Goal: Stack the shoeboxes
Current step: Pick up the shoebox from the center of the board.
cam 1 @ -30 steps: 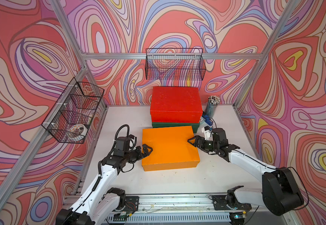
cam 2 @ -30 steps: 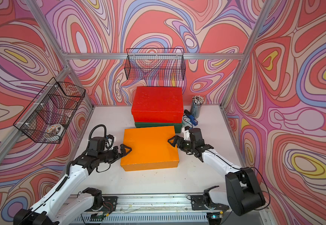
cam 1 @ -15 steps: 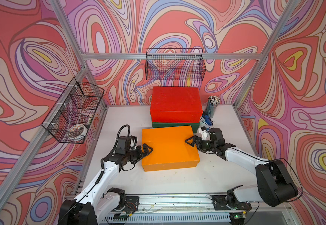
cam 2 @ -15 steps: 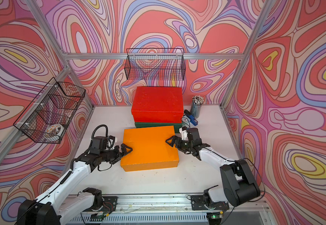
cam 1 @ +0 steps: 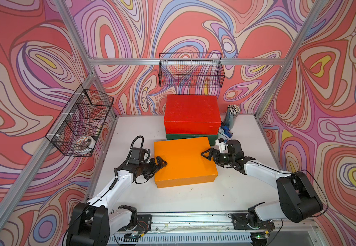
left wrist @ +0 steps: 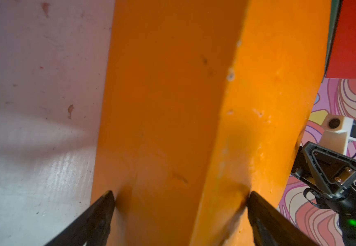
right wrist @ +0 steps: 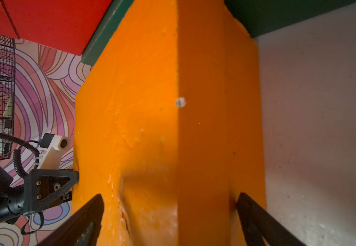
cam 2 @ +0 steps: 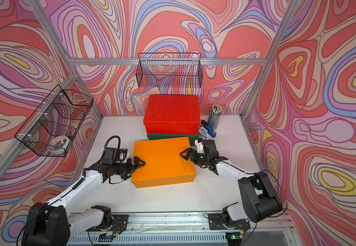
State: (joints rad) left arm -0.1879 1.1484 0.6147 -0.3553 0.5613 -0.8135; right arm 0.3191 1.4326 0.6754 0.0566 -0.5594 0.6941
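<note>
In both top views the orange shoebox [cam 1: 185, 161] [cam 2: 162, 161] lies flat on the white table [cam 1: 134, 132], in front of a two-box pile. In that pile the red shoebox [cam 1: 192, 110] rests on the dark green shoebox [cam 1: 190, 136]. My left gripper [cam 1: 160, 168] [left wrist: 179, 196] straddles the orange box's left end, one fingertip on the lid top and one on the end wall, both touching. My right gripper [cam 1: 206, 157] [right wrist: 169, 197] stands wide open round the box's right end, one finger over the lid and one beside the wall.
A cup of pencils [cam 1: 232, 115] and a blue stapler [cam 1: 226, 130] sit right of the pile, close behind my right wrist. A wire basket [cam 1: 190, 72] hangs on the back wall. Another wire basket [cam 1: 81, 123] on the left wall holds a tape roll [cam 1: 85, 142].
Both grippers have sunk slightly at the ends of the orange box. The left jaws have narrowed slightly onto it. The box has not moved.
</note>
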